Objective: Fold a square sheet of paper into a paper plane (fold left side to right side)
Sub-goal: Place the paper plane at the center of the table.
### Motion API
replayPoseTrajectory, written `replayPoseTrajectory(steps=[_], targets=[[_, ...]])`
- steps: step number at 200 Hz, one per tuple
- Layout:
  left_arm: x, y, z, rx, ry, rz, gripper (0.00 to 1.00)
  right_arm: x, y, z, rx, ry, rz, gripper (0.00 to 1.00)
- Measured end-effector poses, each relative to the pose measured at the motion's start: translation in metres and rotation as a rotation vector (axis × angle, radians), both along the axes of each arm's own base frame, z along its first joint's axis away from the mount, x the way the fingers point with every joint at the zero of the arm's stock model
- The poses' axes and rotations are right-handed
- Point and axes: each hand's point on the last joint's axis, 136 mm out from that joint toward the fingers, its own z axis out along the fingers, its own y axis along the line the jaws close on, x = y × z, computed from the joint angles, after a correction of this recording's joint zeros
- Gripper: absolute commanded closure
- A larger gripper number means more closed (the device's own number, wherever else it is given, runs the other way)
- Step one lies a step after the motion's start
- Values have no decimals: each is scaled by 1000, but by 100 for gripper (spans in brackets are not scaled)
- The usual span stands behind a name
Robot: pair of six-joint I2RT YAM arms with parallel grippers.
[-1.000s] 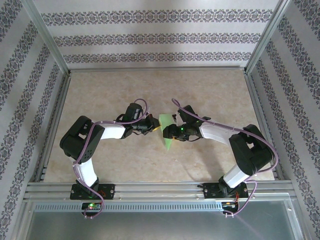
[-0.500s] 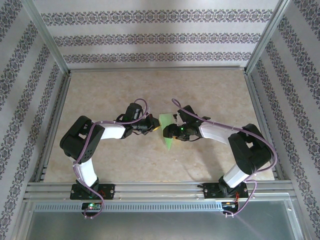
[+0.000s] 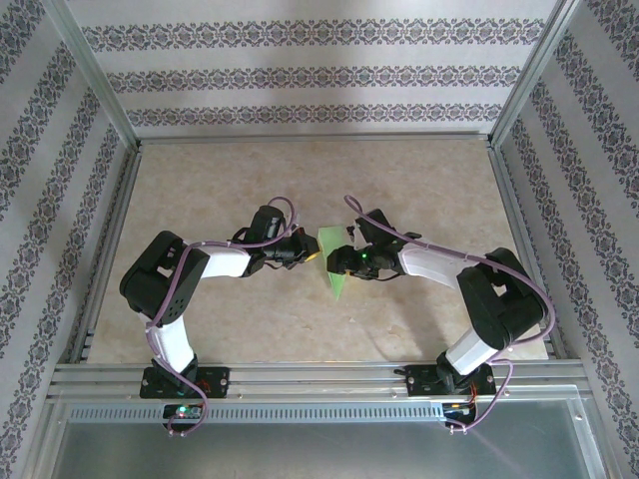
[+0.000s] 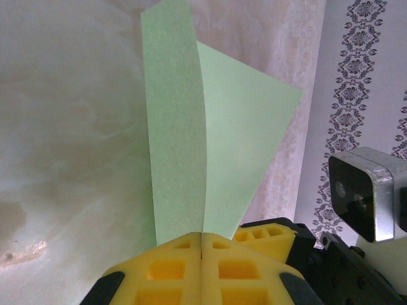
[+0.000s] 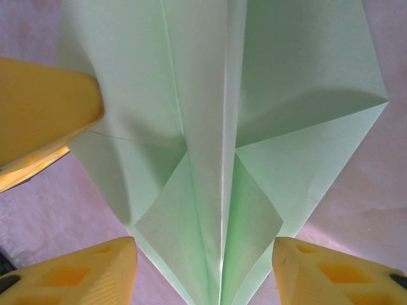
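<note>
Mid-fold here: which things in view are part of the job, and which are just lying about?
Part of the job:
- folded green paper
- left gripper, jaws shut on the paper
- right gripper, jaws open either side of the paper

Just surroundings, no loose items spotted:
- table top
- aluminium frame
- patterned walls

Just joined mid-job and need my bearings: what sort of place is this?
Probably a lab test booth, not a real room: a metal frame boxes in a beige tabletop, and wallpaper panels stand in for walls.
</note>
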Motion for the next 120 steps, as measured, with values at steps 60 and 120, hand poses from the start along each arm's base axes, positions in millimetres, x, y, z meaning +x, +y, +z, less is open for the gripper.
replayPoseTrajectory(steps=[60, 120], targets=[[-2, -2, 0, -2, 5, -4, 100, -1, -1, -9, -14, 20, -1, 59], [-2, -2, 0, -3, 8, -2, 100, 2, 2, -9, -23, 12, 1, 65]])
